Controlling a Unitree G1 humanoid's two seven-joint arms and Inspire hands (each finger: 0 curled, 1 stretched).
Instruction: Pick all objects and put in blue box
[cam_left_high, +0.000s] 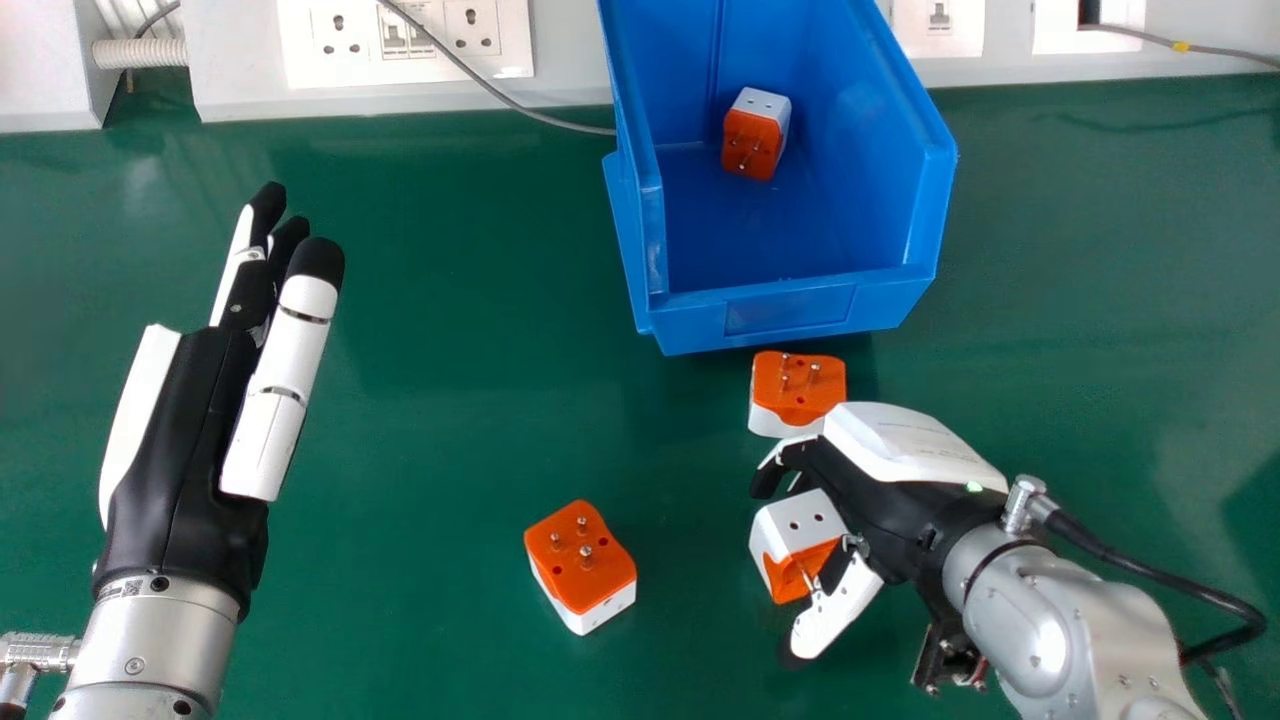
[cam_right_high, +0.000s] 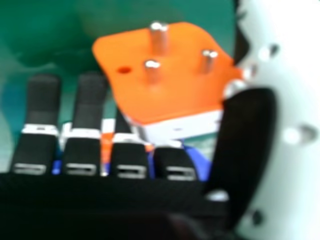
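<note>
At the left, the left hand (cam_left_high: 190, 440) rests open above the green surface (cam_left_high: 420, 420), fingers straight and pointing away, with nothing in them. Next comes a loose adapter (cam_left_high: 585, 560), pins up, between the two hands but nearer the right one. Then the blue box (cam_left_high: 790, 310), with one boxed adapter (cam_left_high: 755, 135) inside it, towards the back. Just outside its front wall sits a front adapter (cam_left_high: 797, 388), pins up, close by the right hand's knuckles. The gripped adapter (cam_left_high: 800, 525) lies nearer the robot, tilted, its pins turned towards the thumb. Farthest right, the right hand (cam_left_high: 885, 510) has fingers and thumb bent around that piece; how firm the grip is, I cannot tell. What matters now is that the box lies straight ahead of the piece, with the front adapter in between, so the carry probably needs a lift over both adapter and wall
</note>
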